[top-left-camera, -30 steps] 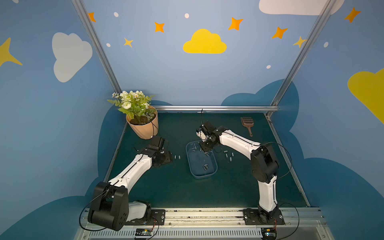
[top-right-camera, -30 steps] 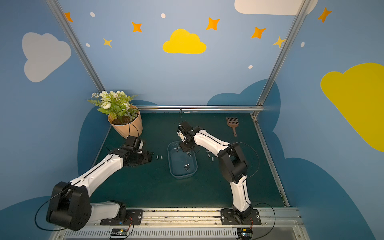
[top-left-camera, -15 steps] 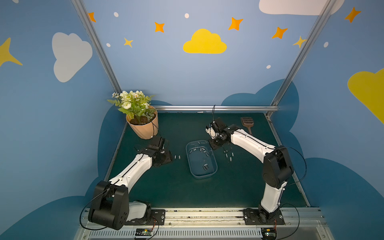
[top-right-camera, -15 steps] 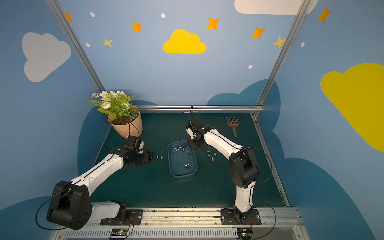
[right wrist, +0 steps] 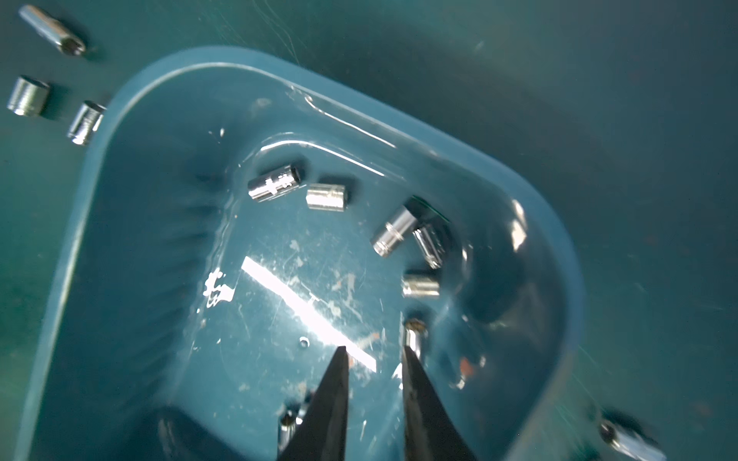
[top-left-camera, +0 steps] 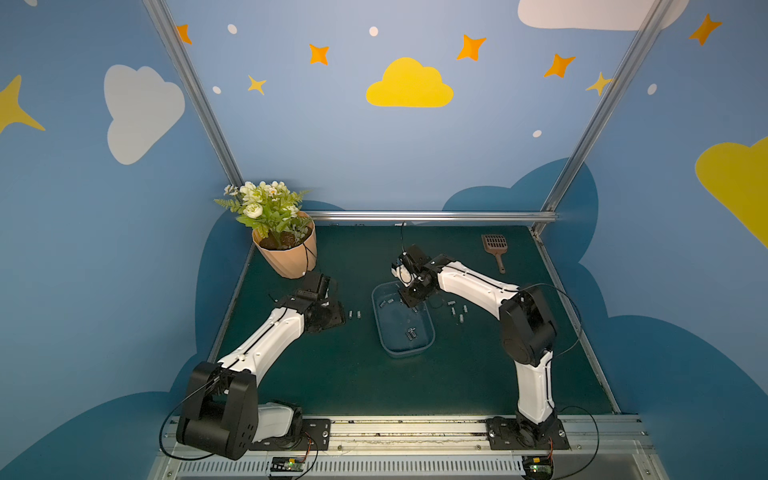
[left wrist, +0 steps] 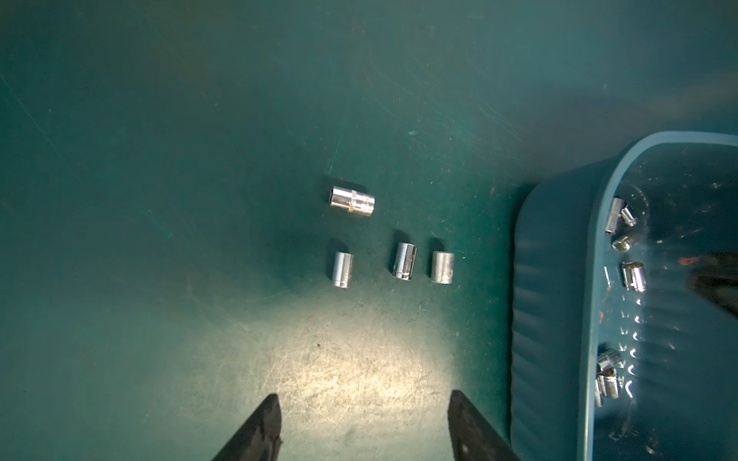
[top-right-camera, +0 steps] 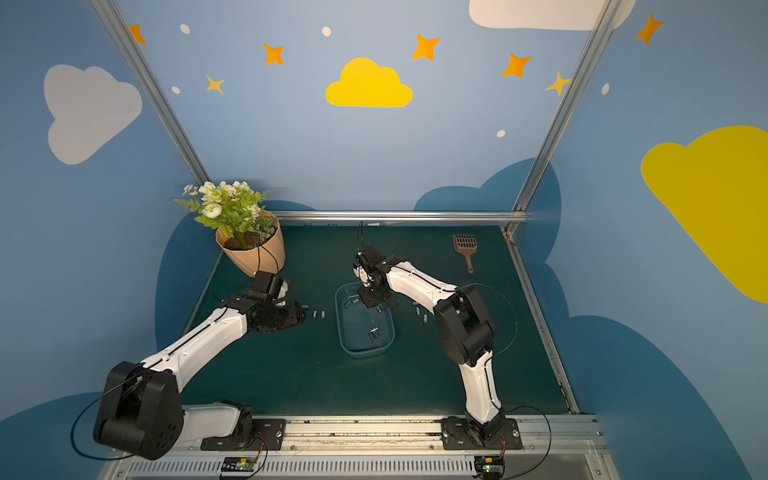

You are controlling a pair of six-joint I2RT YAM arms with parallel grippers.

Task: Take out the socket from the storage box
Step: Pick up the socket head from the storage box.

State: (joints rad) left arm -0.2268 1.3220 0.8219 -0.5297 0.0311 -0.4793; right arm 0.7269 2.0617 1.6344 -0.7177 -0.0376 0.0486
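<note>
Several small chrome sockets (right wrist: 275,186) lie loose in the shallow, see-through bluish plastic storage box (right wrist: 239,56), so my right gripper (right wrist: 373,351) hangs over its far end, jaws narrowly apart and empty, one socket (right wrist: 413,337) just beside a fingertip (right wrist: 417,391). My left gripper (left wrist: 364,395) hovers wide and empty over the green tabletop (left wrist: 159,199), near four sockets (left wrist: 403,261) lying outside the box.

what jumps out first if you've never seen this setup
A see-through bluish plastic tub sits mid-table holding small shiny chrome sockets, with the right gripper open over its far end. A peach ribbed flowerpot stands in the far-left corner.
</note>
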